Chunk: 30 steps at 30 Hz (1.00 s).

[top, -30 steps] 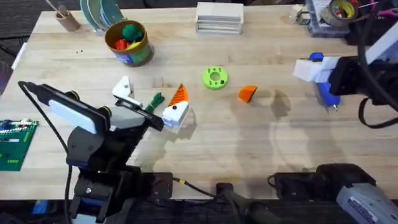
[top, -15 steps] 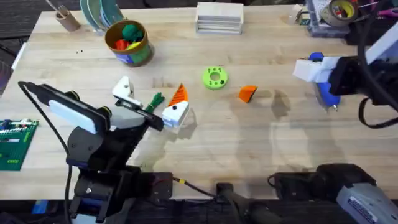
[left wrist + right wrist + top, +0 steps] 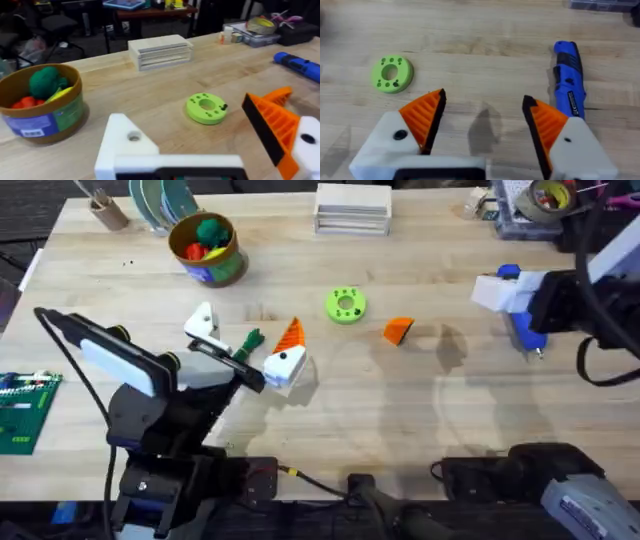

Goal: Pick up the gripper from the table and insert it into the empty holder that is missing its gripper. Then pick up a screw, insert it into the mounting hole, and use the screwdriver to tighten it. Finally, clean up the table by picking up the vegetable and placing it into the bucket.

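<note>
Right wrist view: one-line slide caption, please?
Open right gripper with orange ribbed pads above wooden table, between green disc and blue pen-shaped screwdriver.

The green disc (image 3: 346,305) sits mid-table — the gripper (image 3: 398,330) just right of it, the screwdriver (image 3: 522,325) far right, the bucket (image 3: 206,248) behind-left, the vegetable (image 3: 248,341) front-left.

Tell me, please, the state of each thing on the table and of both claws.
Orange gripper: lying loose on the table.
Empty holder: no orange tip.
Screwdriver: lying flat, unheld.
Vegetable: on the table, between the left claw's fingers.
Bucket: upright, toys inside.
Left claw: open.
Right claw: open, empty.
</note>
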Each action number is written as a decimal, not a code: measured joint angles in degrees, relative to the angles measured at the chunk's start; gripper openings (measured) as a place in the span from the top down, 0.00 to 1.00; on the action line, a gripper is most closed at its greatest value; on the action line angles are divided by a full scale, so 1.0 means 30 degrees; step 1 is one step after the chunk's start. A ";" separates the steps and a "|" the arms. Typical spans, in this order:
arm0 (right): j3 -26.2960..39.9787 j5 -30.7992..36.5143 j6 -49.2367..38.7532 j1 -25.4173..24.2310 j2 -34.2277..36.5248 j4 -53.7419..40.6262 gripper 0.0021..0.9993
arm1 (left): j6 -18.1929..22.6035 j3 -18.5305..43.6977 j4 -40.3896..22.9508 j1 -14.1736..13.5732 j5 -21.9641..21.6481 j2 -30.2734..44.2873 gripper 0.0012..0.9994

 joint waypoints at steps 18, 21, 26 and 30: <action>0.0000 -0.0012 0.0217 0.0000 0.0005 -0.0179 0.01 | 0.0000 0.0000 -0.0159 0.0000 0.7889 -0.0007 0.01; 0.0018 -0.0360 0.0290 0.0004 0.0187 0.0135 0.01 | 0.0000 0.0000 -0.0221 0.0000 0.8802 0.0000 0.01; 0.0639 -0.1891 -0.0110 0.0590 0.1744 -0.0918 0.01 | 0.0007 0.0000 -0.0301 0.0000 0.9575 0.0000 0.01; 0.2154 -0.2056 -0.1233 0.2658 0.3773 -0.2737 0.01 | 0.0000 0.0000 -0.0315 0.0000 0.9813 0.0000 0.01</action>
